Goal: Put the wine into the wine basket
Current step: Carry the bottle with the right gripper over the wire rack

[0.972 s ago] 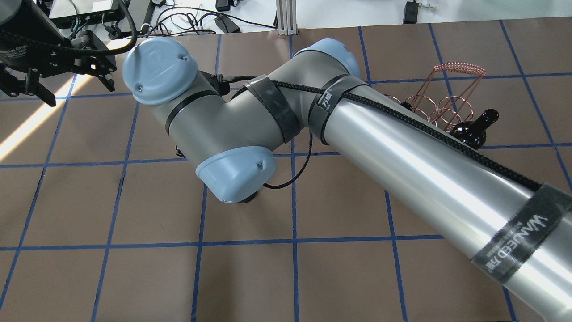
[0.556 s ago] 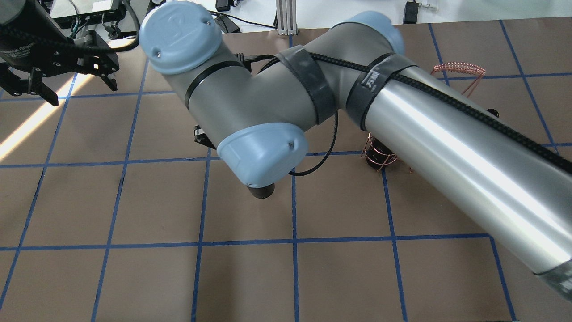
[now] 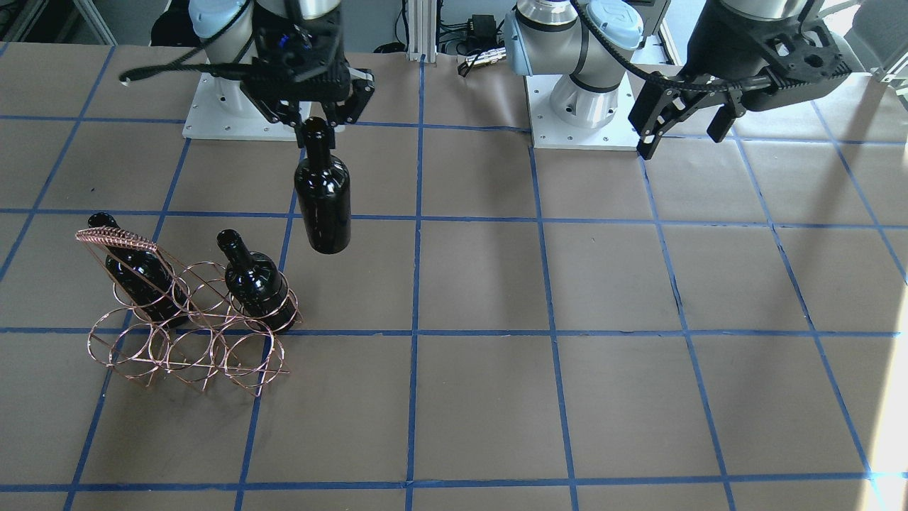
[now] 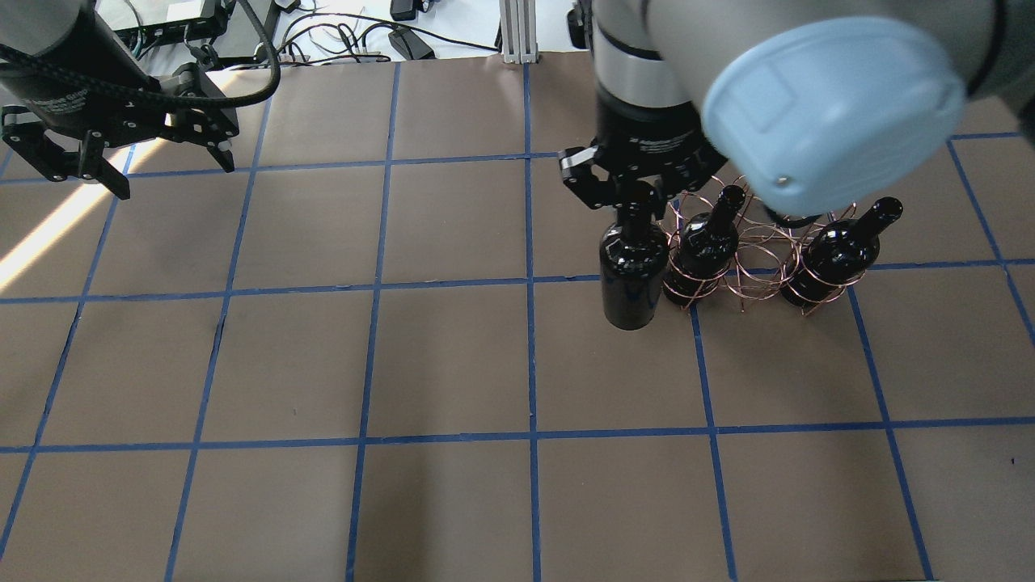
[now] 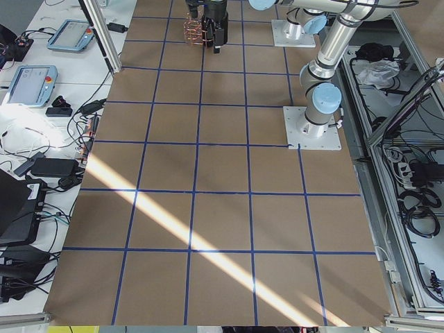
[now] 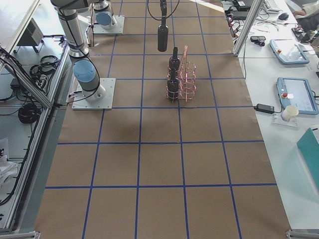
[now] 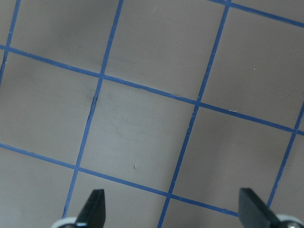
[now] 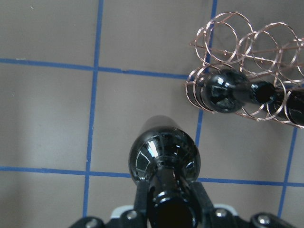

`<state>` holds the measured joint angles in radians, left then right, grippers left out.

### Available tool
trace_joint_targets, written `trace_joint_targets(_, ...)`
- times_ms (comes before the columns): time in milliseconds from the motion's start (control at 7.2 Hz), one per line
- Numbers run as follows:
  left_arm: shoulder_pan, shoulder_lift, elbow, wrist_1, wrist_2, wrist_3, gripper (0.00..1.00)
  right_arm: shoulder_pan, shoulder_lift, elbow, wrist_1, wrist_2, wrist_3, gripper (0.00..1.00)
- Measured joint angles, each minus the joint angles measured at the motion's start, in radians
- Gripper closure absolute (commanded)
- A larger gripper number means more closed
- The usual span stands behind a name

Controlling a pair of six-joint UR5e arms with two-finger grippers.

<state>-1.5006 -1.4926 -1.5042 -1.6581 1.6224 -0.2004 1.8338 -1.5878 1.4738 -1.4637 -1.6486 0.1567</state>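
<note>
So the wine (image 3: 323, 195) is a dark, almost black glossy bottle, no label, long skinny neck. It's hanging straight up and down with the neck on top, pinched at the neck by the right end effector (image 3: 316, 119), and its base is up off the table. It's beside the wine basket (image 3: 167, 346), off its end ring, not over any ring. The basket is a thin copper-coloured wire thing, six round rings in two rows with a tall slanted handle, standing flat on the table. Two other bottles (image 3: 255, 280) stand in the end rings of one row.
</note>
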Motion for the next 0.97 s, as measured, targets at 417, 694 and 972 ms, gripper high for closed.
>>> trace_joint_targets(417,-0.085,-0.040,-0.004,0.014,-0.001,0.113,0.00,-0.101,-0.106,0.007,0.124,-0.004,-0.159,0.96)
trace_joint_targets(694,-0.090,-0.062,-0.003,0.037,-0.019,0.193,0.00,-0.200,-0.112,0.012,0.130,-0.013,-0.250,0.97)
trace_joint_targets(972,-0.093,-0.083,-0.005,0.079,-0.035,0.193,0.00,-0.297,-0.106,0.046,0.071,-0.008,-0.308,0.97)
